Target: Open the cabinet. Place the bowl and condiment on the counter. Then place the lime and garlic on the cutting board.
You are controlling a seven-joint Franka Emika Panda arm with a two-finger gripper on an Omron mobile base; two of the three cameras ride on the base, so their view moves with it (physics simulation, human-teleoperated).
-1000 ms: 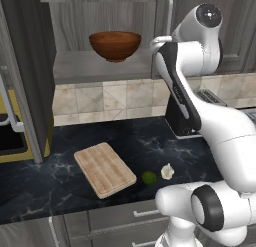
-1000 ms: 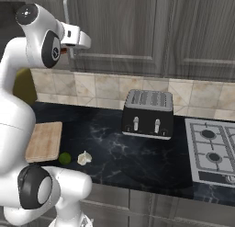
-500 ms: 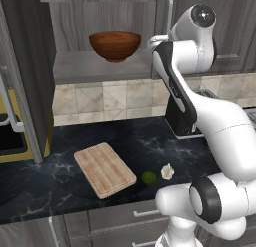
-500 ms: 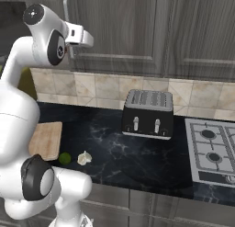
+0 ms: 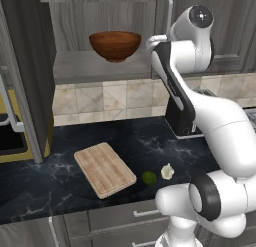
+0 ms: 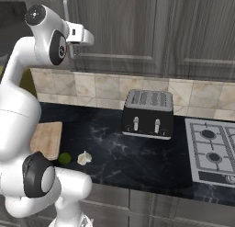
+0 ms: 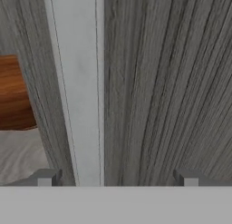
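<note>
The cabinet's left door [image 5: 30, 81] is swung open, and its right door [image 5: 227, 26] is closed. A glossy brown bowl [image 5: 115, 45] sits on the cabinet shelf and also shows at the left edge of the hand view [image 7: 13, 94]. My gripper [image 7: 118, 179] is open, with the right door's silver bar handle [image 7: 77, 82] standing between the fingers, nearer the left one. The hand [image 5: 151, 41] is high up against that door. On the black counter [image 5: 45, 191] lie the cutting board [image 5: 105, 168], the lime [image 5: 148, 177] and the garlic [image 5: 167, 171]. The condiment is hidden.
A black toaster [image 6: 148, 113] stands at the back of the counter, right of the board. A gas hob [image 6: 213, 150] lies further right. Grey drawers [image 5: 125, 218] run below the counter's edge. The open left door juts out over the counter's left end.
The hand has edged slightly left toward the right door's handle, and the upper arm has shifted with it. Bowl, board, lime and garlic have not moved.
</note>
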